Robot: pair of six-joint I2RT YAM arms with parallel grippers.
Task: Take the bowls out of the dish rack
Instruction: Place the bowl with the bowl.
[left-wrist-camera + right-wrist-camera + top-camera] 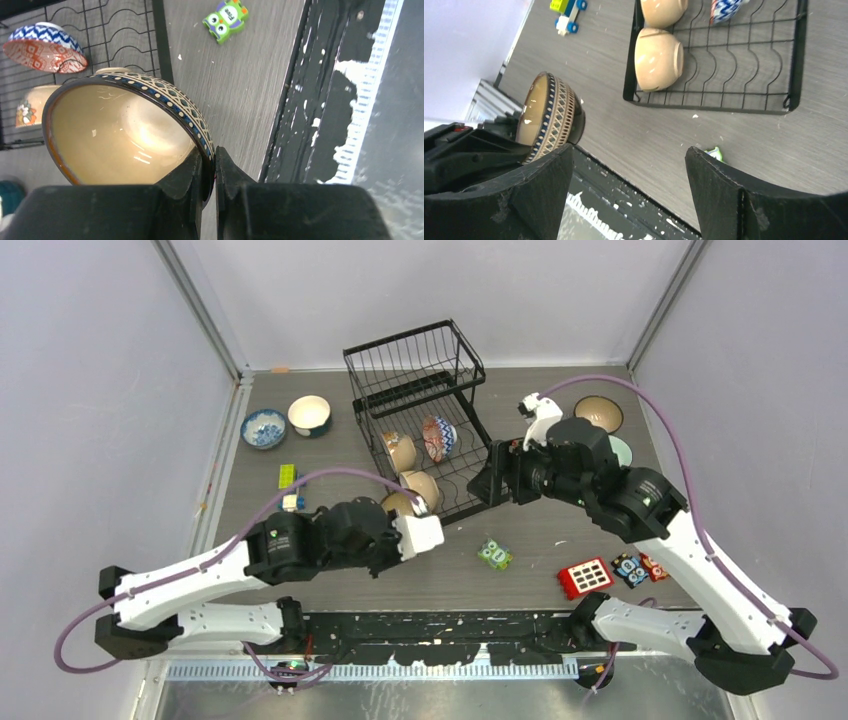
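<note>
The black wire dish rack (415, 370) stands mid-table. Its lower tray (744, 95) holds two cream bowls (400, 452) (422, 486) and a red-and-blue patterned bowl (438, 438), all on edge. My left gripper (214, 160) is shut on the rim of a tan bowl with a lattice-patterned outside (120, 130). It holds that bowl tilted on edge above the table, off the rack's near-left corner (551, 115). My right gripper (629, 165) hangs open and empty just right of the rack (497, 480).
A blue-patterned bowl (264, 427) and a teal bowl (310, 415) sit on the table at the back left. A brown bowl (598, 412) and a mint one (622, 450) sit back right. An owl toy (494, 554) and toy blocks (585, 577) (288, 477) lie around.
</note>
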